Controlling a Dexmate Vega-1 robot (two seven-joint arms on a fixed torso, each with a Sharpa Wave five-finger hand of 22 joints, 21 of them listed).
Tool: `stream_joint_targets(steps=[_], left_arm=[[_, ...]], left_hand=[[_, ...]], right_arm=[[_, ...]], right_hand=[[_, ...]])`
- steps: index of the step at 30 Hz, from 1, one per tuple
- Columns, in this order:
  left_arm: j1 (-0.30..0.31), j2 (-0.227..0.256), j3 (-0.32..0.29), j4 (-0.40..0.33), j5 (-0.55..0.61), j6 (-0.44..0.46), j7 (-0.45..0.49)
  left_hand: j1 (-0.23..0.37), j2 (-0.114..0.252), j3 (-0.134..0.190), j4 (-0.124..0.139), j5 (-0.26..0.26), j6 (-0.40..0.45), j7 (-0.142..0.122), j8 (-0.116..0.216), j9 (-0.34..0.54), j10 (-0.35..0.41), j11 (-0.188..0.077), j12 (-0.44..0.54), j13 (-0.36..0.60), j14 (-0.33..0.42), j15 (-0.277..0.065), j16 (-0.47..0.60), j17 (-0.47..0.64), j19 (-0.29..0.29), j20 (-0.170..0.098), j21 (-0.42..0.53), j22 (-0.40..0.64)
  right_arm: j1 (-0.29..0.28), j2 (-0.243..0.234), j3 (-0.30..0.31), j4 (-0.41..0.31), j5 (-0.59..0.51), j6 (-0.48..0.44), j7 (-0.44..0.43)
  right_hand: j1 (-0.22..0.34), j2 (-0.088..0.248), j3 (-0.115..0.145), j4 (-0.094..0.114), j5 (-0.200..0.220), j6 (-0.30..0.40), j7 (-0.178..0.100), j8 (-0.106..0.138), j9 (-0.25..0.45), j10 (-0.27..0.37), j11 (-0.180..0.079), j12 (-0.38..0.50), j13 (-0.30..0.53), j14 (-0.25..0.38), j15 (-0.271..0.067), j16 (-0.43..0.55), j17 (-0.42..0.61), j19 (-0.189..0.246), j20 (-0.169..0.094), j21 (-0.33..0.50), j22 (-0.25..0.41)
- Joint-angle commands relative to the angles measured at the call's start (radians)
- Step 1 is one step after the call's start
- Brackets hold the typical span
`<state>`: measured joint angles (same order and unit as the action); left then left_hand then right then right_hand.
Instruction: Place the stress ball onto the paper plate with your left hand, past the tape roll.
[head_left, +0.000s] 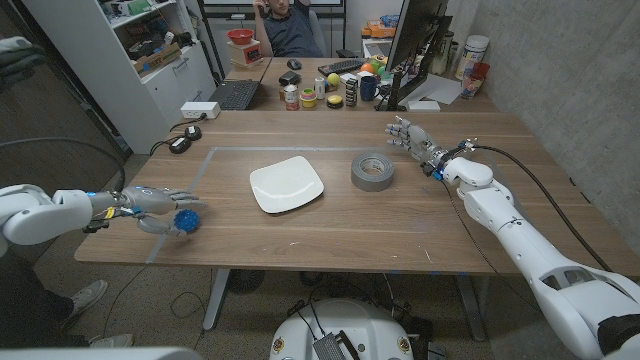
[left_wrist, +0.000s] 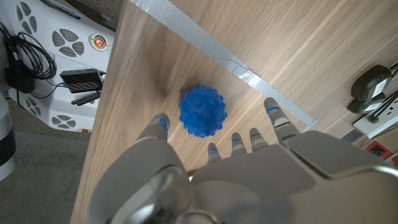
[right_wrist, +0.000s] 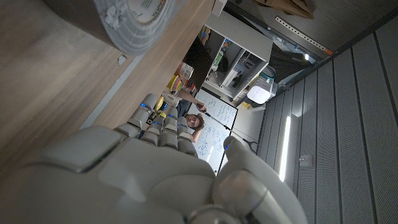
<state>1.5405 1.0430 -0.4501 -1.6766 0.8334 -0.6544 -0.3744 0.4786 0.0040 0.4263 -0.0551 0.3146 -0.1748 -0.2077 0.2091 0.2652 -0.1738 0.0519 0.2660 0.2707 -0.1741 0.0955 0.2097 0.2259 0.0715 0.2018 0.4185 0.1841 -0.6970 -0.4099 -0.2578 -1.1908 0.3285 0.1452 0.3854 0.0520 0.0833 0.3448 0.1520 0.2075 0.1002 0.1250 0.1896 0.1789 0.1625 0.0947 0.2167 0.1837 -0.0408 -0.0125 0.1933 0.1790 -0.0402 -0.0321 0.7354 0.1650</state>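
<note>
From the head view we see the left robot hand (head_left: 150, 204) reaching in at the lower left of the frame, fingers spread, with the blue spiky stress ball (head_left: 186, 221) sitting on the wooden tabletop (head_left: 330, 235) just at its fingertips. We cannot tell from here whether any finger touches the ball. The white paper plate (head_left: 286, 185) lies bare at the frame's centre, and the grey tape roll (head_left: 373, 171) sits just to the right of it, so in our judgement nothing of the placing is done. The right robot hand (head_left: 410, 136) hovers at the upper right, fingers apart and holding nothing, beyond the tape roll. A person sits at a cluttered desk along the top edge.

In the left wrist view we look along the palm side of the left robot hand (left_wrist: 249, 174) at the stress ball (left_wrist: 203, 111) in the middle of the frame. The fingers are wide and fan around it; the ball lies free between thumb and fingers, not yet gripped. A strip of grey tape (left_wrist: 236, 65) crosses the wood at the top.

In the right wrist view the right robot hand (right_wrist: 155, 174) fills the lower frame, empty, with the tape roll (right_wrist: 134, 25) at the top.

What remains, as we read it: the grasp, the lift, the carry to the plate and the release.
</note>
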Motion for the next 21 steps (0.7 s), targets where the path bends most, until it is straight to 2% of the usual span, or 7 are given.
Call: stream_joint_targets(steps=[1, 9, 11, 15, 17, 19, 21], left_arm=[[-0.017, 0.040, 0.079, 0.076, -0.008, -0.040, 0.156], [-0.030, 0.079, 0.140, 0.103, -0.021, -0.051, 0.233], [-0.024, 0.086, 0.143, 0.101, -0.013, -0.048, 0.252], [-0.015, 0.102, 0.149, 0.098, -0.016, -0.038, 0.263], [-0.010, 0.111, 0.151, 0.096, -0.017, -0.034, 0.262], [-0.006, 0.116, 0.154, 0.097, -0.019, -0.032, 0.264], [0.000, 0.118, 0.152, 0.095, -0.022, -0.027, 0.267]], left_hand=[[0.049, 0.011, -0.002, -0.019, 0.007, -0.398, -0.009, 0.041, 0.013, -0.156, -0.015, 0.045, 0.009, -0.060, -0.033, 0.019, 0.000, 0.099, -0.005, 0.020, -0.003], [0.113, 0.019, -0.011, -0.045, -0.003, -0.280, -0.011, 0.088, 0.018, -0.043, -0.046, 0.096, -0.002, 0.051, -0.088, 0.028, -0.006, 0.234, -0.061, 0.035, -0.007], [0.147, 0.023, -0.012, -0.059, -0.006, -0.237, -0.011, 0.106, 0.018, 0.004, -0.061, 0.115, -0.008, 0.100, -0.105, 0.032, -0.009, 0.290, -0.082, 0.043, -0.008], [0.196, 0.036, -0.007, -0.077, -0.010, -0.196, -0.012, 0.122, 0.017, 0.036, -0.059, 0.127, -0.017, 0.150, -0.115, 0.031, -0.012, 0.364, -0.109, 0.054, -0.008], [0.219, 0.044, -0.003, -0.084, -0.011, -0.179, -0.012, 0.128, 0.017, 0.041, -0.062, 0.128, -0.021, 0.168, -0.117, 0.031, -0.012, 0.385, -0.112, 0.056, -0.009], [0.256, 0.050, 0.004, -0.097, -0.013, -0.166, -0.011, 0.133, 0.015, 0.046, -0.060, 0.129, -0.025, 0.189, -0.122, 0.030, -0.013, 0.422, -0.129, 0.062, -0.009], [0.302, 0.053, 0.006, -0.105, -0.020, -0.128, -0.012, 0.146, 0.012, 0.090, -0.074, 0.145, -0.032, 0.239, -0.143, 0.034, -0.012, 0.477, -0.151, 0.070, -0.009]], right_arm=[[0.004, -0.011, -0.006, -0.014, -0.008, -0.010, 0.003], [-0.014, -0.023, 0.000, -0.051, -0.007, -0.031, -0.012], [-0.019, -0.024, 0.002, -0.056, -0.005, -0.035, -0.013], [-0.024, -0.026, 0.003, -0.065, -0.004, -0.039, -0.016], [-0.026, -0.026, 0.005, -0.068, -0.004, -0.040, -0.019], [-0.028, -0.026, 0.005, -0.071, -0.004, -0.041, -0.021], [-0.027, -0.026, 0.005, -0.071, -0.004, -0.042, -0.020]], right_hand=[[-0.001, 0.073, -0.003, -0.003, 0.005, 0.004, 0.003, 0.000, 0.003, 0.010, 0.003, 0.002, 0.003, 0.005, -0.001, 0.000, 0.005, 0.005, -0.075, -0.007, 0.005], [-0.002, 0.070, -0.005, -0.003, 0.005, 0.004, 0.001, 0.000, 0.003, 0.011, 0.004, 0.002, 0.003, 0.007, -0.001, 0.000, 0.005, 0.007, -0.074, -0.010, 0.005], [-0.001, 0.070, -0.005, -0.003, 0.005, 0.004, 0.002, 0.000, 0.003, 0.011, 0.005, 0.002, 0.003, 0.008, 0.000, -0.001, 0.004, 0.008, -0.073, -0.011, 0.005], [-0.002, 0.070, -0.005, -0.002, 0.006, 0.004, 0.000, 0.000, 0.003, 0.012, 0.005, 0.003, 0.003, 0.009, 0.003, -0.001, 0.004, 0.009, -0.073, -0.013, 0.005], [-0.003, 0.069, -0.005, -0.001, 0.006, 0.005, 0.000, 0.000, 0.003, 0.012, 0.004, 0.002, 0.003, 0.009, 0.002, -0.001, 0.004, 0.009, -0.073, -0.013, 0.006], [-0.003, 0.069, -0.005, -0.001, 0.006, 0.004, 0.001, 0.000, 0.003, 0.013, 0.005, 0.003, 0.003, 0.010, 0.002, -0.001, 0.004, 0.010, -0.073, -0.014, 0.006], [-0.003, 0.070, -0.005, 0.000, 0.006, 0.005, -0.001, 0.000, 0.003, 0.014, 0.006, 0.003, 0.003, 0.010, 0.003, -0.001, 0.004, 0.011, -0.072, -0.014, 0.006]])
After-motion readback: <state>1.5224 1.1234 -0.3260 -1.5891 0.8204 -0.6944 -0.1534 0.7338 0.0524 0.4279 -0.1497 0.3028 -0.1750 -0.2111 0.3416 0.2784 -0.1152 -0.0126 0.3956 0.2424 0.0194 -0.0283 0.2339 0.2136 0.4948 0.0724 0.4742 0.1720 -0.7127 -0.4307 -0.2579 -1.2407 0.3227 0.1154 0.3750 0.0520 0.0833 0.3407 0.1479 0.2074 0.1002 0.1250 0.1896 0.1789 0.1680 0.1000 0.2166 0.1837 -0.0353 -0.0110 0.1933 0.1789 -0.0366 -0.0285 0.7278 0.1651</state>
